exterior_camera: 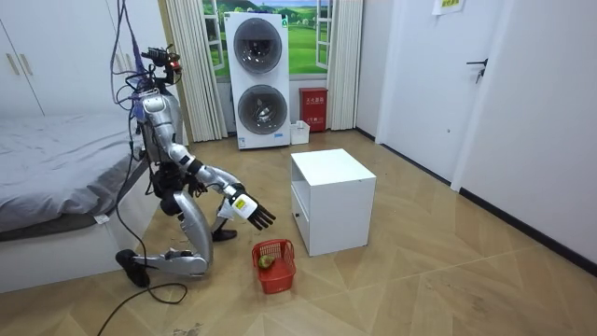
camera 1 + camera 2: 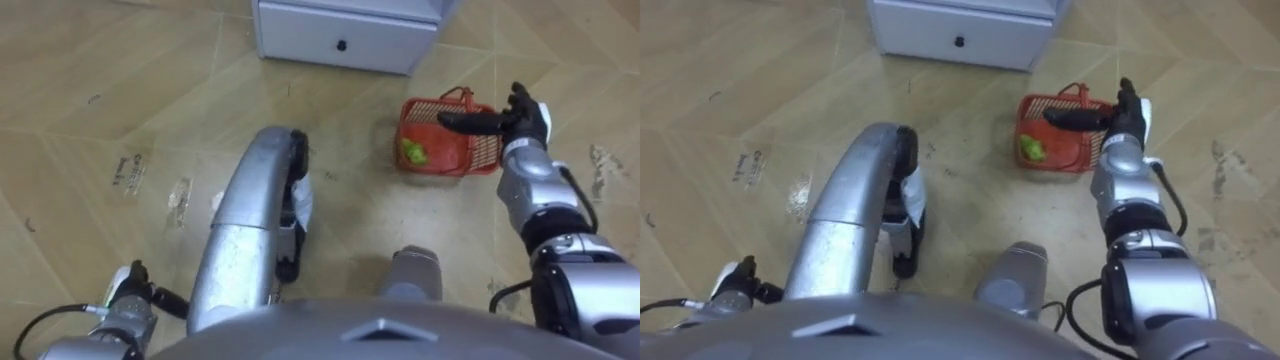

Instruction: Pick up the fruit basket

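Note:
A red fruit basket [image 2: 452,158] with an arched handle stands on the wooden floor, right of my knees, with a green fruit [image 2: 413,152] inside. My right hand [image 2: 512,121] hovers just above its right rim, fingers pointing forward and thumb pointing left across the top, holding nothing. In the room view I kneel on the floor beside the basket [image 1: 273,262], right hand [image 1: 250,212] stretched out over it. My left hand [image 2: 128,292] hangs low at my left side by the floor.
A white cabinet [image 2: 340,35] with a drawer and dark knob stands just beyond the basket. The room view has a bed [image 1: 56,177] behind me and stacked washing machines [image 1: 261,79] at the far wall.

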You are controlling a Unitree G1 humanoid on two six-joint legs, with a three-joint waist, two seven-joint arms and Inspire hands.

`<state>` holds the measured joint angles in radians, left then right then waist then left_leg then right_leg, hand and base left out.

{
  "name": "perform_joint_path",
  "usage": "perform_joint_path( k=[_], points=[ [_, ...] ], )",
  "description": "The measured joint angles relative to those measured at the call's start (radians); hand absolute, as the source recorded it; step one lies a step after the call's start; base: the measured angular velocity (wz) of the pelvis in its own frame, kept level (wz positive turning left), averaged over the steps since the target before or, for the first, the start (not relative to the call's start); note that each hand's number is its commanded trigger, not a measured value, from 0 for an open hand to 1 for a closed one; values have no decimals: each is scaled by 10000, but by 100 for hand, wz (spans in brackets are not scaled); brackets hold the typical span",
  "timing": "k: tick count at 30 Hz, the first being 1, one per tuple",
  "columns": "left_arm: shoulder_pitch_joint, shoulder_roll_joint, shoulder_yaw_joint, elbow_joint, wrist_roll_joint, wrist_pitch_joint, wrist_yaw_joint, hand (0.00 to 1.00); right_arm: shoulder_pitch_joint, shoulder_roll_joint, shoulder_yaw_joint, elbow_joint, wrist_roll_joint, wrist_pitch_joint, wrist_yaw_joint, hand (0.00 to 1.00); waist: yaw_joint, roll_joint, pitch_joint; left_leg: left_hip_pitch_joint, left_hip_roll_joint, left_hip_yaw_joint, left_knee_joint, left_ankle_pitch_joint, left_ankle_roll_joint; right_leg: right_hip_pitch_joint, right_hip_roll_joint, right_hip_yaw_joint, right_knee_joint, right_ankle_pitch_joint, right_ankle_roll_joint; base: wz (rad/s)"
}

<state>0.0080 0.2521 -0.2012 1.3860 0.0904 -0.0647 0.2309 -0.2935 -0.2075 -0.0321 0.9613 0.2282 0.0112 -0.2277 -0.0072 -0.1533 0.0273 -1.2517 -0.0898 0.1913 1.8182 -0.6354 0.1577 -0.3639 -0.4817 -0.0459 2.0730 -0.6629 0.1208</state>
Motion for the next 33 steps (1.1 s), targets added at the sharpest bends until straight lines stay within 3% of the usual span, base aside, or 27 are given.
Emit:
perform_joint_path(
  k=[2,5,8,9,10,12,22,24,27,31,33],
  points=[
    [117,0,-13,6,4,10,-82,0,-10,-15,-1,0,-64,0,0,0,-57,0,5,-12,66,0,100,-3,-37,11,93,63,110,-49,-103,2],
    [386,7,-82,3,1,64,-220,0,-38,-50,0,6,-69,-1,3,0,-155,8,16,-90,39,6,344,-115,-324,19,146,240,437,-187,-375,1],
    [462,2,-234,10,-13,205,-380,0,-42,-260,123,4,-21,0,-7,0,-190,-19,30,-423,-92,7,811,-119,-460,6,355,613,1048,-383,-461,1],
    [420,-123,-343,-11,-37,235,-472,0,-122,-491,260,17,-3,0,-2,0,-118,174,124,-592,-21,-129,1049,-118,-495,-66,507,700,1256,-436,-504,-18],
    [431,-189,-396,-15,-57,219,-506,0,-187,-564,336,20,3,1,-10,0,-94,246,162,-669,-23,-194,1083,-68,-601,-122,560,745,1306,-460,-526,-25],
    [435,-198,-424,-6,-155,216,-692,0,-248,-646,575,48,19,0,-10,0,-154,221,178,-775,-97,-299,979,40,-816,-398,666,980,1389,-462,-525,-16],
    [643,-129,-780,-35,-152,194,-1348,0,-247,-1206,864,734,396,46,469,0,-139,179,188,-855,-89,-366,927,29,-924,-598,713,992,1413,-463,-516,-1],
    [801,-67,-780,-173,-151,202,-1347,0,-252,-1275,874,834,517,61,698,0,-86,227,179,-874,-74,-363,779,-138,-1220,-772,693,1020,1508,-486,-469,4],
    [834,-31,-793,-234,-151,206,-1337,0,-235,-1299,889,1044,559,106,788,0,111,320,169,-907,-47,-357,700,-125,-1250,-859,663,1024,1593,-508,-424,0],
    [842,-35,-1249,-338,-175,207,-1359,0,-245,-1478,1112,1664,826,117,788,0,469,630,97,-956,-34,-358,663,-88,-1316,-924,671,1015,1643,-509,-425,0],
    [839,-16,-1398,-338,-174,209,-1417,0,-319,-1480,1278,1855,806,113,810,0,527,696,156,-987,-33,-338,647,-84,-1322,-990,650,1036,1641,-510,-424,0]
  ],
)
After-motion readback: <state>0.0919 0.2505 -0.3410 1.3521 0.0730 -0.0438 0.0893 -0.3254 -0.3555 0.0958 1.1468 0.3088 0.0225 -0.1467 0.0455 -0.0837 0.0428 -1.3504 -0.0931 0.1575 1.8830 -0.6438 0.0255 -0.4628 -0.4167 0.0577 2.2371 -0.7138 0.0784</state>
